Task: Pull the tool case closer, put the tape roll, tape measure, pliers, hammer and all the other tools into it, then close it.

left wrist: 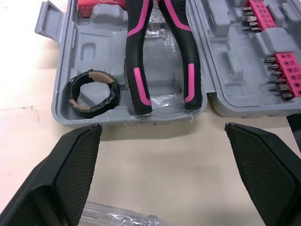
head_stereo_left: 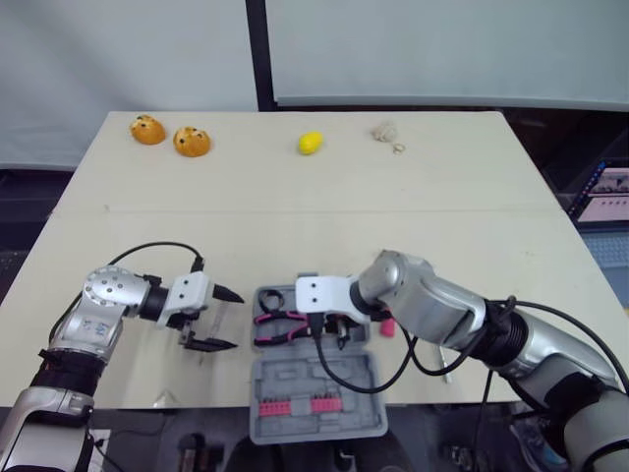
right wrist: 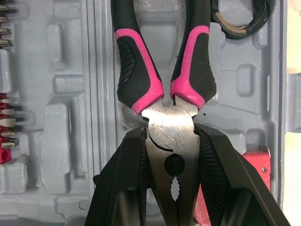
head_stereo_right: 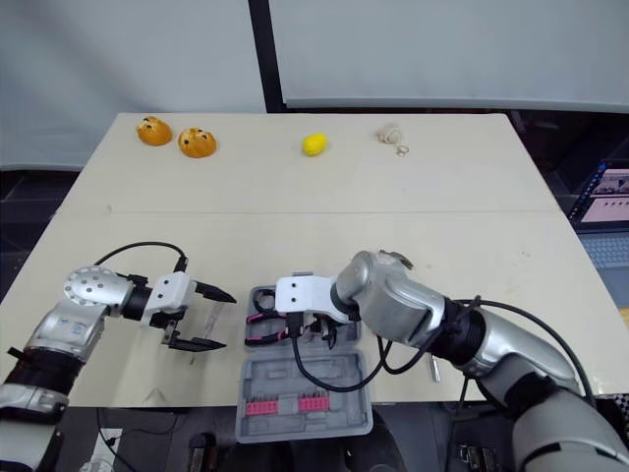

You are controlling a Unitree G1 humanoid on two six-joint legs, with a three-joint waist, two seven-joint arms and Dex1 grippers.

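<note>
The grey tool case (head_stereo_left: 359,366) lies open at the table's front edge, its lid with pink bit strips (head_stereo_left: 295,406) hanging toward me. Pink-and-black pliers (right wrist: 162,70) lie in the base, and my right gripper (right wrist: 171,134) is shut on their steel head. A black tape roll (left wrist: 92,92) sits in a corner pocket beside the handles. A red object (right wrist: 254,165) lies in the case next to the pliers' head. My left gripper (head_stereo_left: 236,320) hovers open just left of the case, nothing between its fingers. A clear-handled tool (left wrist: 117,219) lies on the table beneath it.
Two orange toys (head_stereo_left: 169,135), a lemon (head_stereo_left: 311,143) and a beige lump (head_stereo_left: 386,132) sit along the far edge. A small slim tool (head_stereo_right: 432,369) lies right of the case under my right arm. A cable loops from each wrist.
</note>
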